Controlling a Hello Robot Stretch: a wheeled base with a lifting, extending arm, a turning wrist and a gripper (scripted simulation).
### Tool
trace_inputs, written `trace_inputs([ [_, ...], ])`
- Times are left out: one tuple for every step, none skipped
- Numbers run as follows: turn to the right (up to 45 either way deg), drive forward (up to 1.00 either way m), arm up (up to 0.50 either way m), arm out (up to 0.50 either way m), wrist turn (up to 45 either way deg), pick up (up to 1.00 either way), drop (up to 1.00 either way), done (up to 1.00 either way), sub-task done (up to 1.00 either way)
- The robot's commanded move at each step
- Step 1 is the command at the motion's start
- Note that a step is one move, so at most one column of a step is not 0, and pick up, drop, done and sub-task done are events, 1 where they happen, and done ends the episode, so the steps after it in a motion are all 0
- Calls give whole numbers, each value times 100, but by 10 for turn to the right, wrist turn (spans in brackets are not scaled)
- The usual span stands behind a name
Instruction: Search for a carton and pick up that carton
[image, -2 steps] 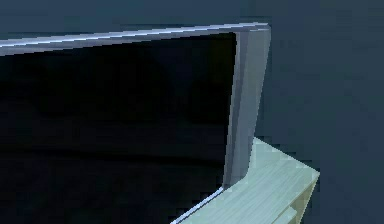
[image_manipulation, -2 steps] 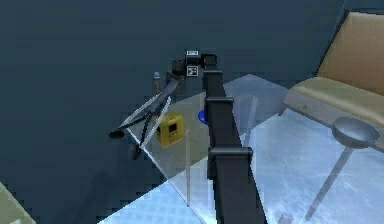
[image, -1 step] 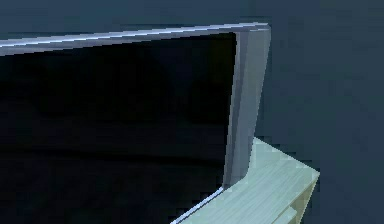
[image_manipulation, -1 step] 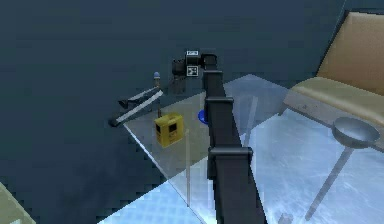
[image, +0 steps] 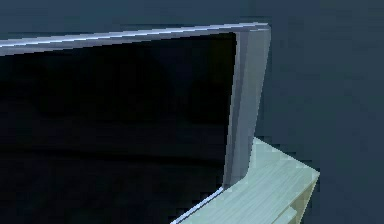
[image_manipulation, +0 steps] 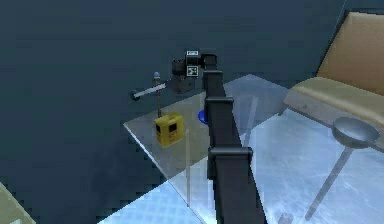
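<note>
Forward view: big dark TV screen (image: 115, 120) on a pale stand (image: 280, 185). Arm side view: carton (image_manipulation: 168, 130) standing on the glass table (image_manipulation: 290, 160) near its left corner, just left of the arm (image_manipulation: 225, 140). Probably light and easy to crush, so best grabbed gently across the flat sides. Small, boxy, bright yellow. Gripper (image_manipulation: 148, 90) out past the table edge, holding nothing, bare dark floor behind.

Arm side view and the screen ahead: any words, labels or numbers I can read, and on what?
No text can be read.
Yellow carton on the glass table: a dark mark on its front, too small to read.
White squares at the arm's end: black marks, patterns, no legible words.
Dark screen: blank.
</note>
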Motion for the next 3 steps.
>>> trace_inputs([
  [0,0,0,0,120,0,0,0,0],
  [0,0,-30,0,0,0,0,0,0],
  [0,0,0,0,0,100,0,0,0],
])
